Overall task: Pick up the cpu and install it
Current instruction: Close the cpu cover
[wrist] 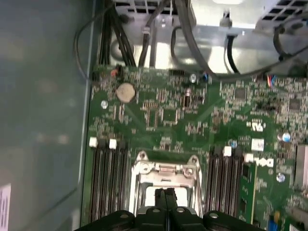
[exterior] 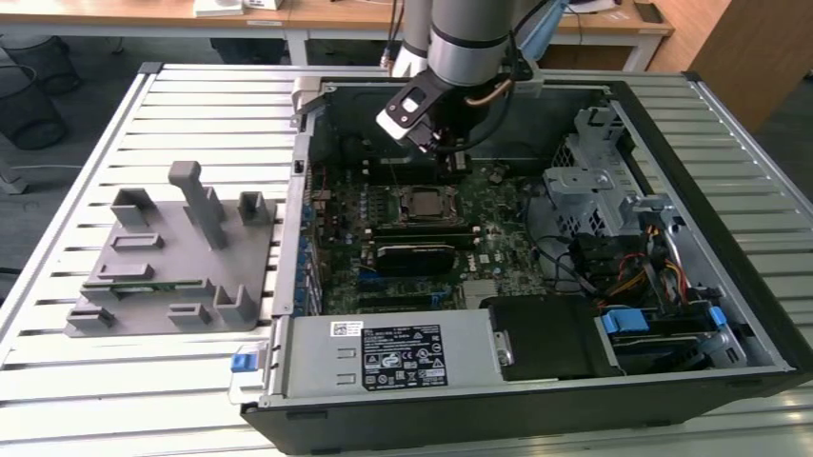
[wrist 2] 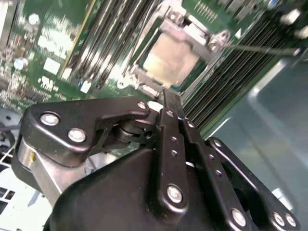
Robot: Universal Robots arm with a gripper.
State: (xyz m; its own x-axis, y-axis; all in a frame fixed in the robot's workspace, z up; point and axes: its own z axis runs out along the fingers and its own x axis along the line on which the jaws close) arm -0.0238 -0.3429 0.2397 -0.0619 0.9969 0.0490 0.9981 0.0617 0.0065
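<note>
My end effector clenched, empty, hovering just above cpu seated in motherboard socket

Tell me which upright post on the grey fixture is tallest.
The narrow capped post in the middle of the grey fixture; it rises well above the squat blocks around it.

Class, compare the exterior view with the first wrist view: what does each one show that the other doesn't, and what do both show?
Exterior view alone: the grey fixture with upright posts on the slatted table, the whole open computer case, its power supply and the arm above. First wrist view alone: a close look at the round coin battery and the cables past the board's edge. Both: the green motherboard, the metal-framed socket with the cpu in it, and the gripper over it, fingers shut.
</note>
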